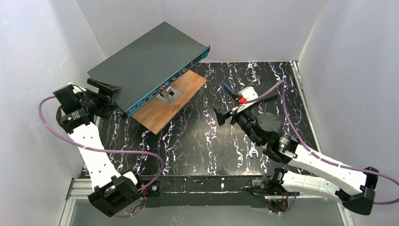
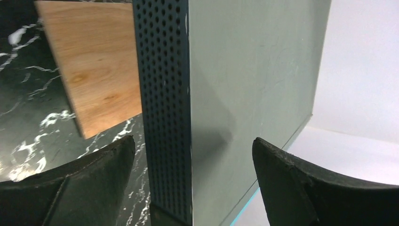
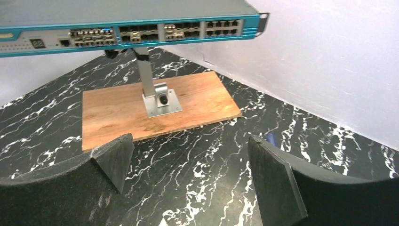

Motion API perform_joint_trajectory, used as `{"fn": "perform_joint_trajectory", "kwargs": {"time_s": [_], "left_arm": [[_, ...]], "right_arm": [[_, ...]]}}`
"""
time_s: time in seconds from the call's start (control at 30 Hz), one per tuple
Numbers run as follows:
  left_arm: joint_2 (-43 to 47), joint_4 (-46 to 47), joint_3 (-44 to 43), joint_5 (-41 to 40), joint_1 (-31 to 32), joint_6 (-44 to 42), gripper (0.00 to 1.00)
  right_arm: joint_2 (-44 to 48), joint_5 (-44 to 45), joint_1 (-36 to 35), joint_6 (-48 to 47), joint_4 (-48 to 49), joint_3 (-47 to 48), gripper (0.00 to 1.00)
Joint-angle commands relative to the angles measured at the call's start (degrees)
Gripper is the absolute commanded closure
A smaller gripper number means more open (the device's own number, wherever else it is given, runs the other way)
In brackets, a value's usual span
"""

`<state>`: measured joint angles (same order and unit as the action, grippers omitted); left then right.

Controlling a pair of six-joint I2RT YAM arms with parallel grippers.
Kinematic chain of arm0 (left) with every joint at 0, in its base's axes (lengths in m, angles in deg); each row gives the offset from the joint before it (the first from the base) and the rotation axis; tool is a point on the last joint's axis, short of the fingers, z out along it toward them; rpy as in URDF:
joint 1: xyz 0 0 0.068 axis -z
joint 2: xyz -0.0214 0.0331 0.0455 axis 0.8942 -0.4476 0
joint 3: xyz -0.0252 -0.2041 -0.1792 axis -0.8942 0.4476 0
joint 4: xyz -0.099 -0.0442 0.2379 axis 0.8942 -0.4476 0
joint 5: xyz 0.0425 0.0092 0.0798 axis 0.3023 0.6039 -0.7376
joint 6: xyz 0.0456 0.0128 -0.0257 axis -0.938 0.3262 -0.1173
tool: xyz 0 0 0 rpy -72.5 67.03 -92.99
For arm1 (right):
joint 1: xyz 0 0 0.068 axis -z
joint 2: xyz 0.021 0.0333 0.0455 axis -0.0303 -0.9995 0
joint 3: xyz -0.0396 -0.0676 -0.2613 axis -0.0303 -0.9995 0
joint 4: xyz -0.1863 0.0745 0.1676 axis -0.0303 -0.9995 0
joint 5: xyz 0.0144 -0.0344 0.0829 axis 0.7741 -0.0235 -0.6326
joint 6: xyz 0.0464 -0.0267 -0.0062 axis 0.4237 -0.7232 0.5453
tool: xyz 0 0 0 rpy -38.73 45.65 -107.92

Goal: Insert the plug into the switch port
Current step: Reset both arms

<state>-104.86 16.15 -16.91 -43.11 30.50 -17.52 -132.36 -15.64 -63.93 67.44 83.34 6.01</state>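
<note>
The switch (image 1: 146,61) is a large flat dark grey box with a teal port edge (image 3: 131,30). It is held above a wooden board (image 1: 164,106) on a metal post (image 3: 151,87). My left gripper (image 1: 116,96) is open, and its fingers stand either side of the switch's near left corner (image 2: 162,94) without touching it. My right gripper (image 1: 226,104) is open and empty above the marble table, facing the port edge from a distance. A small blue piece (image 1: 227,87), possibly the plug, lies by the right finger. It is mostly hidden in the right wrist view (image 3: 270,138).
The post's square metal base plate (image 1: 168,95) is screwed to the board. White walls enclose the black marble table (image 1: 197,136) on the left, back and right. Purple cables run along both arms.
</note>
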Motion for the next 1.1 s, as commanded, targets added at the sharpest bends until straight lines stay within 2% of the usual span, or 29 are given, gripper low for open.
{"fn": "perform_joint_trajectory", "kwargs": {"time_s": [0.0,0.13,0.23,0.43,0.57,0.67,0.83,1.07], "left_arm": [[3.47,-15.26,-6.22,-10.67,-0.16,-7.56,0.07],[4.84,-21.12,-10.61,-17.37,1.23,-10.18,0.04],[6.23,-23.58,-14.16,-21.58,4.77,-12.25,0.02],[8.76,-29.33,-24.42,-39.24,17.65,-19.26,0.02],[12.17,-29.67,-27.31,-44.08,25.29,-22.82,0.02],[15.75,-28.44,-26.41,-46.52,30.16,-24.78,0.02],[24.92,-25.06,-19.02,-54.49,40.43,-28.08,0.02],[33.03,-23.73,-14.61,-58.47,42.90,-28.15,0.02]], "right_arm": [[5.88,5.84,0.21,-1.15,1.87,-2.46,0.01],[10.68,10.78,0.23,-0.38,0.71,-4.09,0.01],[14.09,14.31,0.23,-0.50,-0.10,-5.17,0.01],[19.19,23.21,0.20,-1.37,-3.28,-5.27,0.01],[21.72,29.36,0.18,-4.24,-7.48,-4.41,0.01],[25.00,33.11,0.20,-6.85,-8.01,-6.24,0.01],[32.05,35.58,0.22,-6.63,-6.52,-12.11,0.01],[34.16,35.59,0.17,-5.74,-7.72,-11.95,0.01]]}}
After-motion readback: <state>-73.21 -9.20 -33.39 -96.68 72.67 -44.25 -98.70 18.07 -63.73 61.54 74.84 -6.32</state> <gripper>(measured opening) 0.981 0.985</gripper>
